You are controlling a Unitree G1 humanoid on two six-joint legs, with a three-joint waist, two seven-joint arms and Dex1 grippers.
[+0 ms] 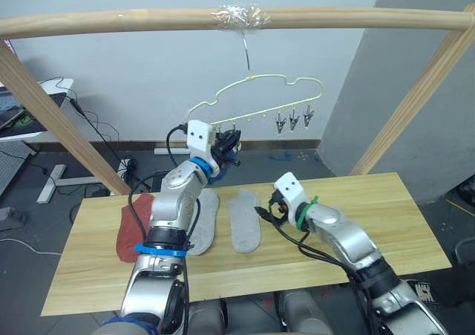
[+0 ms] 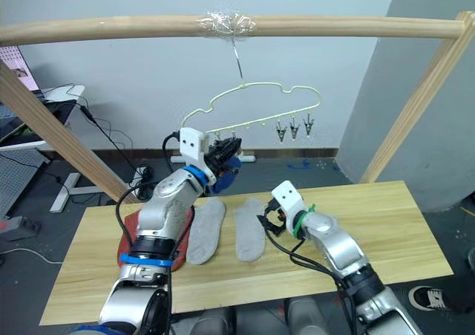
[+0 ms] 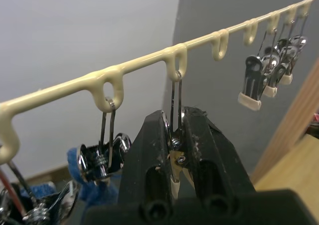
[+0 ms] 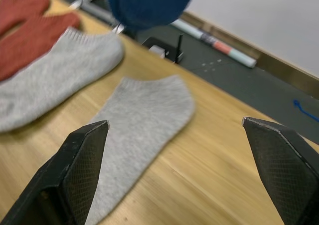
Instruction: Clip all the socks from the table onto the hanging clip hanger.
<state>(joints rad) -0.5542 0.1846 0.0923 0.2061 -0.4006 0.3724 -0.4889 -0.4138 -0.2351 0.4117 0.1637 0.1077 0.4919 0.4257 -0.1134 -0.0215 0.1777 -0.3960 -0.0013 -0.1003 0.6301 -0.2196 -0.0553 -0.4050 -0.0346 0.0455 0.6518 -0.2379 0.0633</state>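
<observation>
L gripper (image 3: 174,170) is pinched on a metal clip (image 3: 175,135) of the pale-yellow clip hanger (image 1: 260,101), centre frame under the wooden bar (image 1: 223,17). It holds no sock, so squeezing w/o fabric or tugging could swing the hook. R gripper (image 4: 179,175) hangs wide open above the nearer grey sock (image 4: 134,130). Blue socks (image 2: 226,168) are already clipped beside the L fingers. The other grey sock (image 1: 204,220) and rust-red socks (image 1: 132,227) lie on the table (image 1: 386,209), lower left, partly behind the L arm.

Workroom with pale wall and dark floor

A wooden bar (image 1: 237,17) spans 12 o'clock; grey partition (image 1: 415,75) at 2 o'clock; white desk (image 1: 44,90), cables (image 1: 104,131) at 9 o'clock.
</observation>
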